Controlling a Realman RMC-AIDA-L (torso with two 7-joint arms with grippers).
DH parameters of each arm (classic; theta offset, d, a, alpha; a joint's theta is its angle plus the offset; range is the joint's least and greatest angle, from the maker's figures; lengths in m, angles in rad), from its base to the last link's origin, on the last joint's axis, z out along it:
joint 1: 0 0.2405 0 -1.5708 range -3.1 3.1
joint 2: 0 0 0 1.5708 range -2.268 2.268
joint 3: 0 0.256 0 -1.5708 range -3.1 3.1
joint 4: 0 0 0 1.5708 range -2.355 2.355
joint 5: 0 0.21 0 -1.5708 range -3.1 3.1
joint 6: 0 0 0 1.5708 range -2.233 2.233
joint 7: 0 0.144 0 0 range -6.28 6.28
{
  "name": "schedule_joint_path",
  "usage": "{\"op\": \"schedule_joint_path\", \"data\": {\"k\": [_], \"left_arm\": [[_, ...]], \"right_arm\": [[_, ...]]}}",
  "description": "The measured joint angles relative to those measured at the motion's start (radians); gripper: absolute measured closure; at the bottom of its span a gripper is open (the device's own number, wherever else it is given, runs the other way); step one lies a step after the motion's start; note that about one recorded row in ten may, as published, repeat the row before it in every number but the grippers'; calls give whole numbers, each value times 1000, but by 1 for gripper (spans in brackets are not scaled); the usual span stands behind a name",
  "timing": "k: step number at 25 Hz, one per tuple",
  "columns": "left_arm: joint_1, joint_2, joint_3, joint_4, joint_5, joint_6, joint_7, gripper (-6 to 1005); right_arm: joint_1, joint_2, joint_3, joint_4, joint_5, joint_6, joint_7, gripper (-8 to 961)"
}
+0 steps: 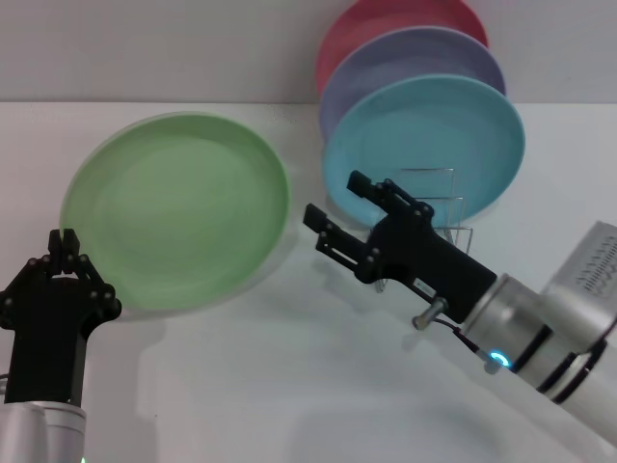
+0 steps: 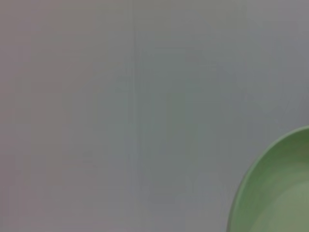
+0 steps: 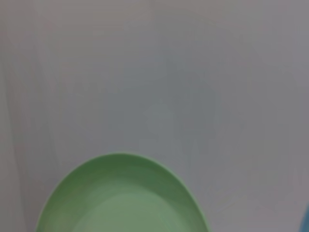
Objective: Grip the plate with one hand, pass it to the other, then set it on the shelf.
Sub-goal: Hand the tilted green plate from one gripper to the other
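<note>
Light green plate held over the white desk by the left hand, the right hand near it and not touching it.

The light green plate [image 1: 176, 209] is held over the white desk [image 1: 289, 386], left of the wire plate rack [image 1: 439, 207], which holds a turquoise-blue plate [image 1: 424, 145], a lavender plate [image 1: 410, 68] and a red plate [image 1: 386, 24] on edge. The left hand [image 1: 66, 241] stands at the plate's near-left rim with its fingertips pressed together, holding the plate. The right hand [image 1: 337, 212] hangs just right of the plate, in front of the rack, its fingers spread wide and pointing toward the plate's right rim. Both wrist views catch only part of the green rim against the desk.
</note>
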Motion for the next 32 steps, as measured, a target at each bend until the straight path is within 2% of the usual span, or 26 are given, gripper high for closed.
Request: {"op": "schedule_joint_path", "data": {"k": [14,18,32], "left_arm": [[-9,0,9,-17,-61,2,13,953],[-21,0,10,-38,-107,0,62,951],[-18,0,16,-94,-165,26,182,944]], "right_arm": [[81,1,37,53,0,167,-47,202],[101,1,73,89,-1,240,-95,202],[132,5,135,137,-2,351,-161,203]]}}
